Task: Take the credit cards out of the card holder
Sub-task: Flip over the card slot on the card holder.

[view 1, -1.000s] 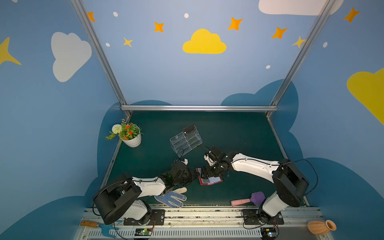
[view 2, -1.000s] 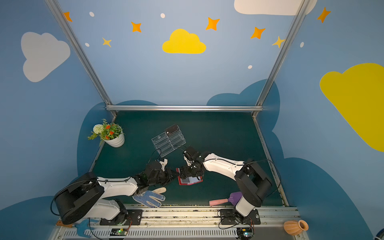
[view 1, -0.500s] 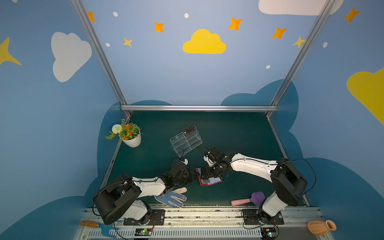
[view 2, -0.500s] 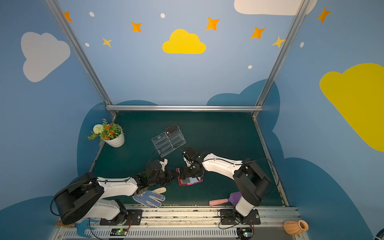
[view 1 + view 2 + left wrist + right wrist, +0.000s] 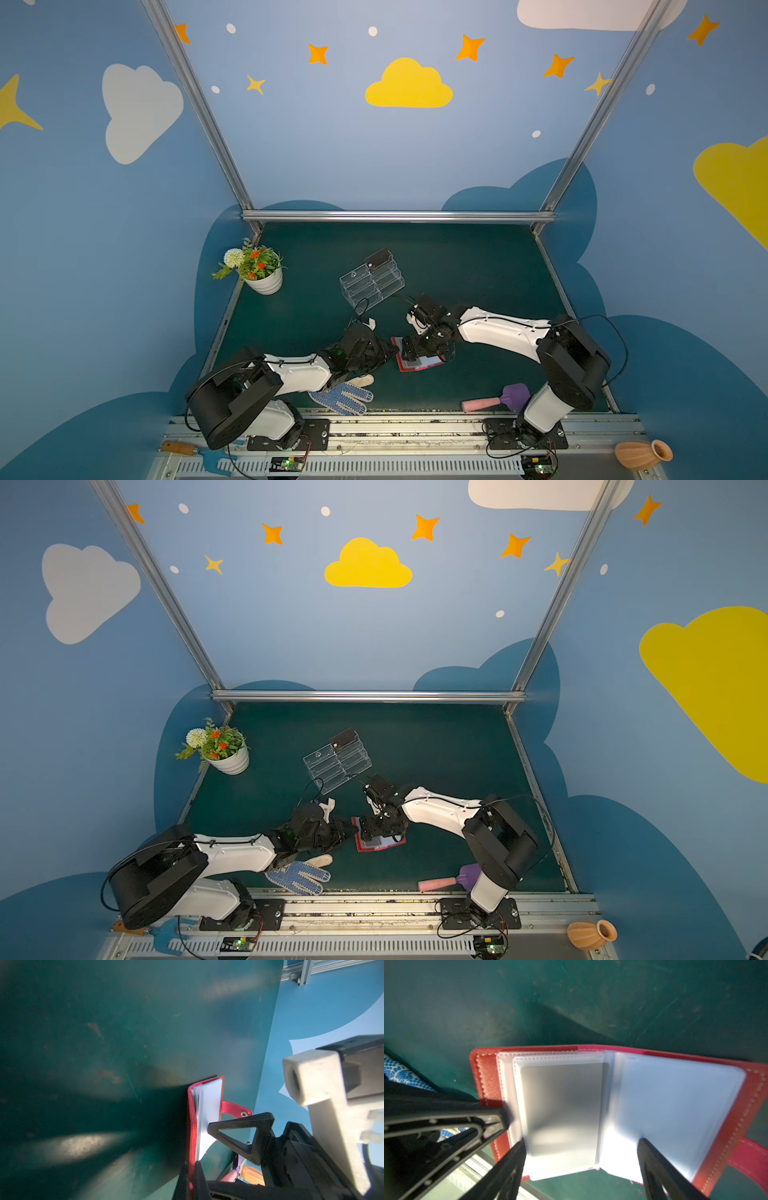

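Note:
The red card holder (image 5: 420, 362) (image 5: 380, 845) lies open on the green table, its pale sleeves facing up. In the right wrist view a grey credit card (image 5: 562, 1109) shows through the frosted left sleeve of the card holder (image 5: 488, 1076). My left gripper (image 5: 388, 353) (image 5: 192, 1169) is shut on the edge of the holder's red cover (image 5: 191, 1126). My right gripper (image 5: 419, 351) (image 5: 581, 1159) hangs open just over the sleeves, with one finger on each side of the fold. A dark card (image 5: 378, 258) sits in the top tier of the clear stand.
A clear acrylic tiered stand (image 5: 372, 282) stands just behind the grippers. A white flower pot (image 5: 264, 276) is at the back left. A blue dotted glove (image 5: 340, 397) and a pink-handled purple tool (image 5: 498, 399) lie near the front edge.
The right arm has shifted slightly over the open card holder. The left gripper keeps its hold on the cover, and the holder has not moved.

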Controlling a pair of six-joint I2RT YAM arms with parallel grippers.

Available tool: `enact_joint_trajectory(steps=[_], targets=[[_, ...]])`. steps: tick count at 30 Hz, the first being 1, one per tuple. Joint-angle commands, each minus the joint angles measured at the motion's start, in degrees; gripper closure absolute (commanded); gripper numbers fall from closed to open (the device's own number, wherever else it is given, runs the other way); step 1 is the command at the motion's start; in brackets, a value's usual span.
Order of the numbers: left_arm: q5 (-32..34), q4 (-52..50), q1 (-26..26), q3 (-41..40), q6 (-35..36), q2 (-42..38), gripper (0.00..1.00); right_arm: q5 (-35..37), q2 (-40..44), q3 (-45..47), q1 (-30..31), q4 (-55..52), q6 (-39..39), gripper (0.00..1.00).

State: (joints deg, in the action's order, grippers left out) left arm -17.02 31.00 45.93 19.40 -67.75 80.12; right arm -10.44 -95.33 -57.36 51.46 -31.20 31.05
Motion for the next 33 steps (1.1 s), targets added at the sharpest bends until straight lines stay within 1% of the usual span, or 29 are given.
enact_joint_trajectory(steps=[1, 11, 25, 33], targets=[[0.51, 0.12, 0.29, 0.73, 1.04, -1.14, 0.96, 2.43, -0.18, -1.35, -0.53, -2.81, -0.37, 0.20], [0.48, 0.06, 0.23, 0.90, 1.39, -0.50, 0.96, 3.27, 1.60, -0.12, -2.57, -3.58, -0.55, 0.28], [0.32, -0.35, 0.21, 1.45, 2.94, 0.66, 0.96, 3.32, 5.41, 2.38, -5.67, -3.82, -0.79, 0.32], [0.28, -2.90, -0.01, 2.15, 4.92, 0.87, 0.96, 1.76, 7.47, 4.59, -8.02, -2.78, -0.99, 0.34]])
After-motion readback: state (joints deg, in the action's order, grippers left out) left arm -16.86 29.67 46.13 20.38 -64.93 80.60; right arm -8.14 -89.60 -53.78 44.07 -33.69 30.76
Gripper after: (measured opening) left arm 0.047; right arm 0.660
